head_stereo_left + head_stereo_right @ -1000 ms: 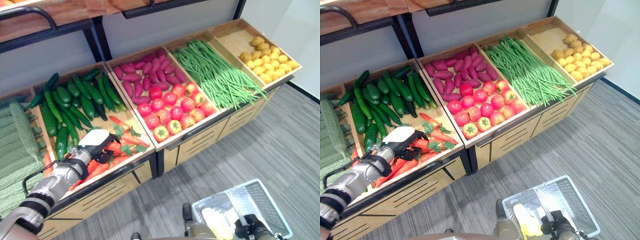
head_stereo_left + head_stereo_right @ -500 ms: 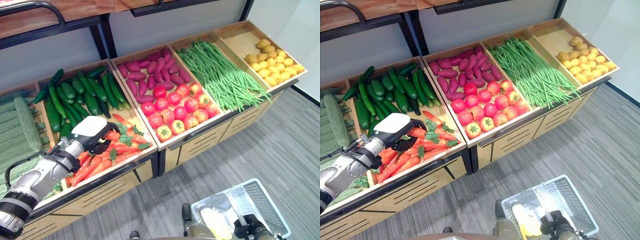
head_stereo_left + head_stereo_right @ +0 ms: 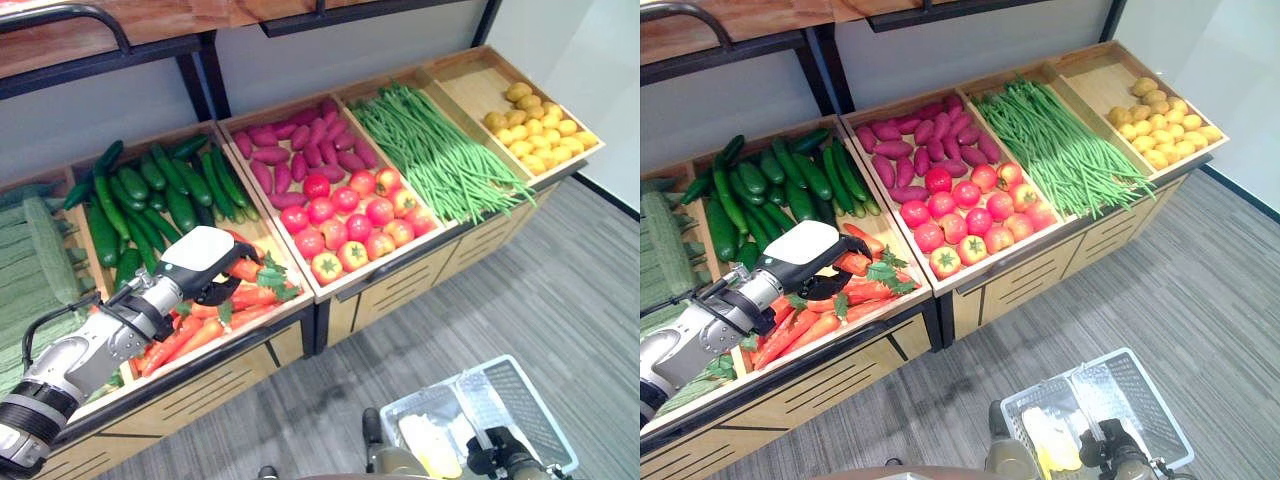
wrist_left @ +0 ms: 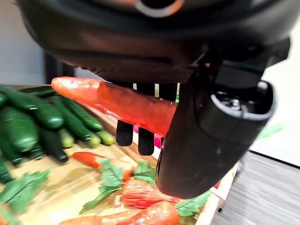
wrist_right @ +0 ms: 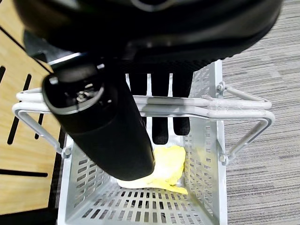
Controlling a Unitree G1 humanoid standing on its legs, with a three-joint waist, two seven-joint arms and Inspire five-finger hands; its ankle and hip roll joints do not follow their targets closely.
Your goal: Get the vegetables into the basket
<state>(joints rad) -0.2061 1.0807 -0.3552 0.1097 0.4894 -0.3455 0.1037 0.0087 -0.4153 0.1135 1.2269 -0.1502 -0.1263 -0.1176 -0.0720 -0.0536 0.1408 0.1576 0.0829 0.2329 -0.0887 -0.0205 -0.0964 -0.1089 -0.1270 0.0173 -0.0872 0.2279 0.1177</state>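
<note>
Grey carpet ran beneath the basket [image 3: 480, 420] at the frame's bottom, my right hand [image 5: 159, 112] curled on its handle. Higher left, my left hand [image 3: 205, 265] clenched a carrot [image 4: 117, 101]; shallow grip might drop it.

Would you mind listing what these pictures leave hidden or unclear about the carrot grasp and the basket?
- Carrot: its leafy end is hidden behind the left hand in the left wrist view; in the eye views the hand covers most of it.
- Basket: the right hand blocks part of the yellow item, so its kind is unclear.
- Basket's near edge: cut off by the eye views' bottom edge.
</note>
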